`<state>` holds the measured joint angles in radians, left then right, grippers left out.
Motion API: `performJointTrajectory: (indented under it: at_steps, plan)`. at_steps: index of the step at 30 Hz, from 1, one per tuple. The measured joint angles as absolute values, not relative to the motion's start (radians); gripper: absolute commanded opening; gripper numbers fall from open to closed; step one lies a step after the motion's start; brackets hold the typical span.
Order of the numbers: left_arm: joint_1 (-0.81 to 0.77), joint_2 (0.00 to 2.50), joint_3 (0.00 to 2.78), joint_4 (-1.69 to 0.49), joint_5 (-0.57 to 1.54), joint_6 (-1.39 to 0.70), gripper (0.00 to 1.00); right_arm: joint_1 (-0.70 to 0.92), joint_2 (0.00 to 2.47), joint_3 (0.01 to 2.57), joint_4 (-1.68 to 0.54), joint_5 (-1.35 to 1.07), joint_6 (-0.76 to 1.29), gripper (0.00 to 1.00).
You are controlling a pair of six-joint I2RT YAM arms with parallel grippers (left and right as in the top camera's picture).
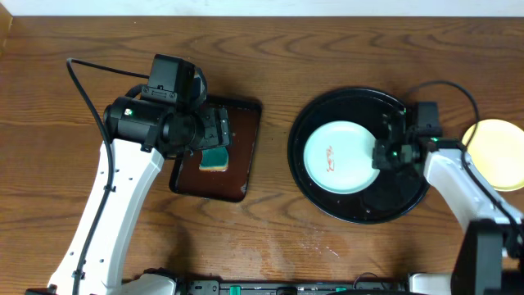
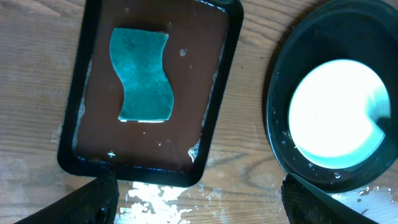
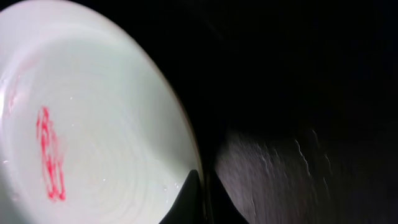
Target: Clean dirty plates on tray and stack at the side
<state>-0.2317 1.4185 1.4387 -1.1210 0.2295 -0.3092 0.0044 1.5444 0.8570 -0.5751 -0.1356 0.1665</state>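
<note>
A pale mint-white plate [image 1: 336, 156] with a red smear [image 3: 50, 152] lies in the round black tray [image 1: 360, 211]. My right gripper [image 1: 383, 152] is shut on the plate's right rim, one finger above and one below [image 3: 202, 199]. A pale yellow plate [image 1: 495, 152] sits on the table to the right of the tray. No third plate shows. My left gripper [image 1: 214, 135] is open and empty [image 2: 199, 205], hovering above a green sponge [image 2: 143, 78]. The plate [image 2: 336, 115] and the tray [image 2: 277, 143] also show in the left wrist view.
The sponge [image 1: 215, 158] lies in a rectangular dark brown tray [image 1: 246, 156], left of the black tray. A wet patch shines on the wood in front of the brown tray [image 2: 161, 199]. The yellow plate is close to the table's right edge.
</note>
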Motion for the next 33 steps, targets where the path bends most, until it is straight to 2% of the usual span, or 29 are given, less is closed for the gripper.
performJointTrajectory:
  at_steps: [4,5,6,7,9,20,25,33]
  plan:
    - [-0.232,1.418,1.439,-1.121,0.228,-0.309,0.84,0.003,1.531,0.854,-0.640,-0.093,0.288,0.01]
    - [-0.232,1.419,1.439,-1.121,0.224,-0.309,0.84,0.003,1.531,0.849,-0.635,-0.085,0.305,0.04]
    - [-0.232,1.419,1.439,-1.121,0.220,-0.310,0.84,0.003,1.531,0.845,-0.632,-0.078,0.317,0.17]
    - [-0.232,1.419,1.439,-1.119,0.215,-0.309,0.84,0.003,1.531,0.841,-0.627,-0.072,0.331,0.24]
    - [-0.232,1.419,1.436,-1.114,0.201,-0.309,0.84,0.003,1.531,0.836,-0.620,-0.059,0.350,0.29]
    - [-0.232,1.529,1.318,-0.982,0.105,-0.317,0.77,0.003,1.449,0.835,-0.602,-0.165,0.188,0.31]
    - [-0.232,1.666,1.270,-0.865,0.076,-0.317,0.58,0.003,1.283,0.837,-0.610,-0.192,0.160,0.36]
    - [-0.232,1.922,1.266,-0.711,0.056,-0.322,0.40,0.003,1.185,0.837,-0.665,-0.206,0.147,0.36]
